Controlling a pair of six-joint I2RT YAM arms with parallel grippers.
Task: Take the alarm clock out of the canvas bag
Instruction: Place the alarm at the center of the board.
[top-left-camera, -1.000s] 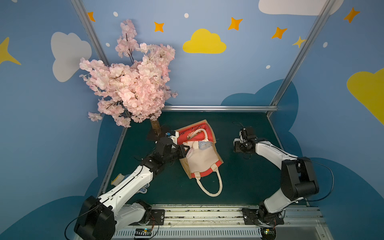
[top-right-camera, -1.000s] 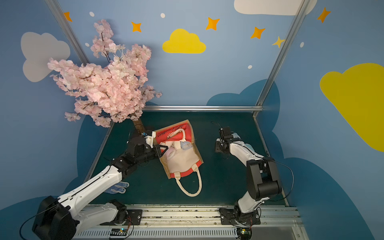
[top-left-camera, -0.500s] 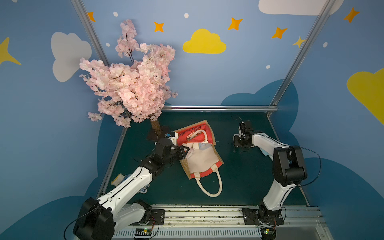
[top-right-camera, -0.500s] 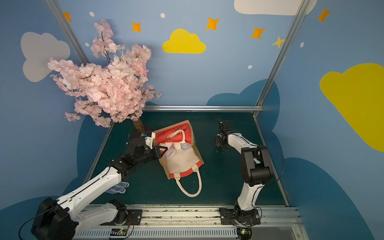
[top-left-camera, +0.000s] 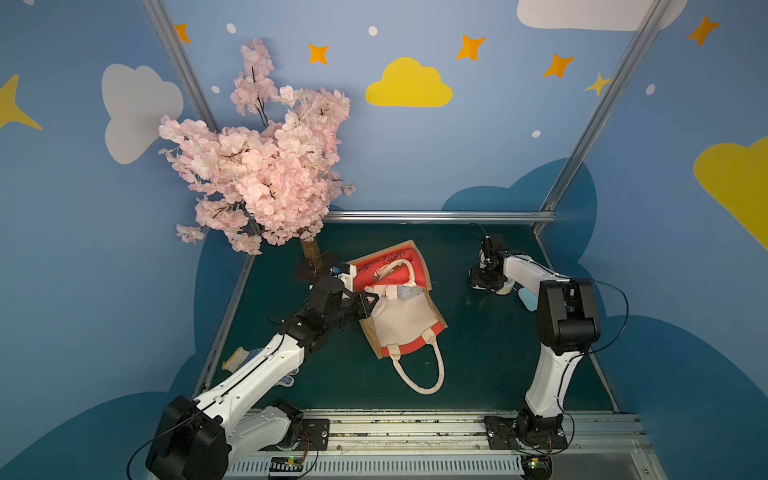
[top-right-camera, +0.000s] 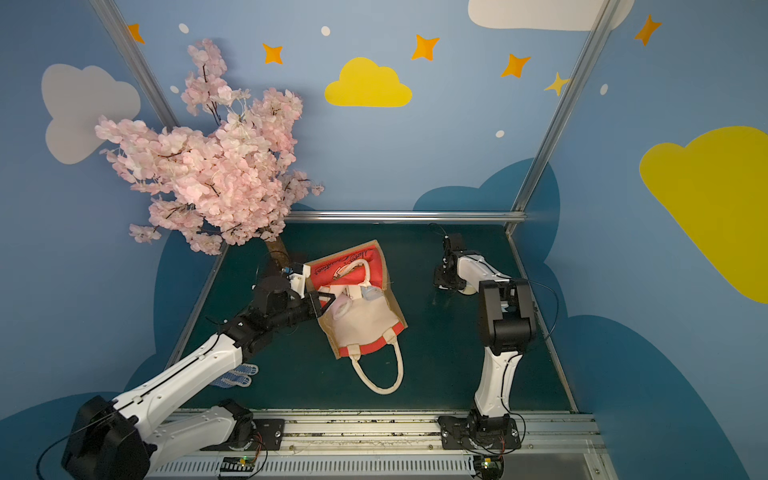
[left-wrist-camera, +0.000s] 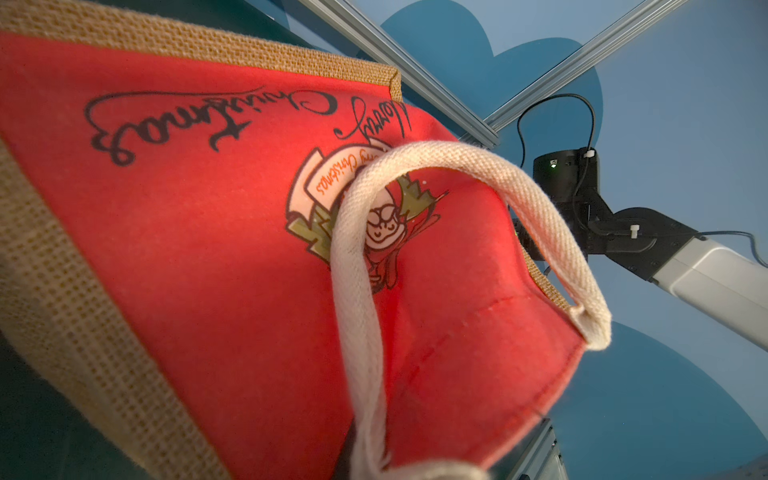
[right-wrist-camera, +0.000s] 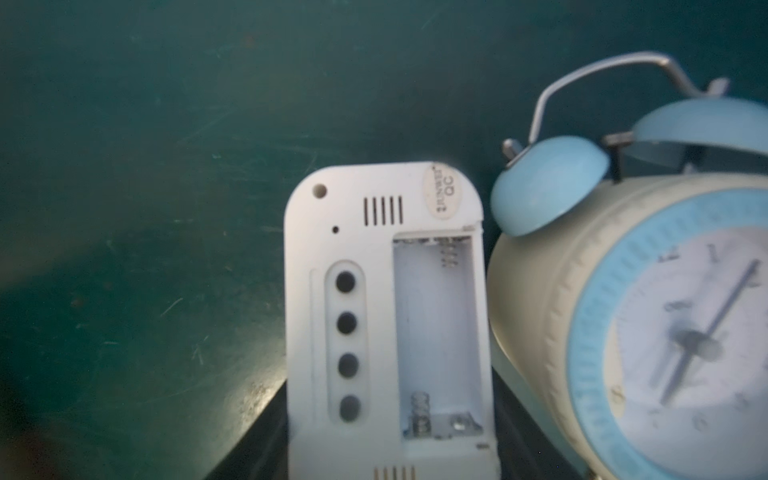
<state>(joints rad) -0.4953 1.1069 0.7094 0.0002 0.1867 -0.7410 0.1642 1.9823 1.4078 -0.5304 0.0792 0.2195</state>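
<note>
left end effector (top-left-camera: 372, 300): pinched shut | right end effector (top-left-camera: 481, 284): gripping, low

Counter (top-left-camera: 478, 365): open green stretch between bag (top-left-camera: 405, 322) and right arm (top-left-camera: 565, 316), and along the near edge. Obstacles: bag at centre, handle loop (top-left-camera: 419, 376) trailing nearward; left arm (top-left-camera: 266, 370) across its left side; blossom tree (top-left-camera: 266, 174) overhanging far-left corner; knit glove (top-right-camera: 235, 376) at left edge; white clock (right-wrist-camera: 386, 316) and bell clock (right-wrist-camera: 623, 311) just beside each other, right side.
</note>
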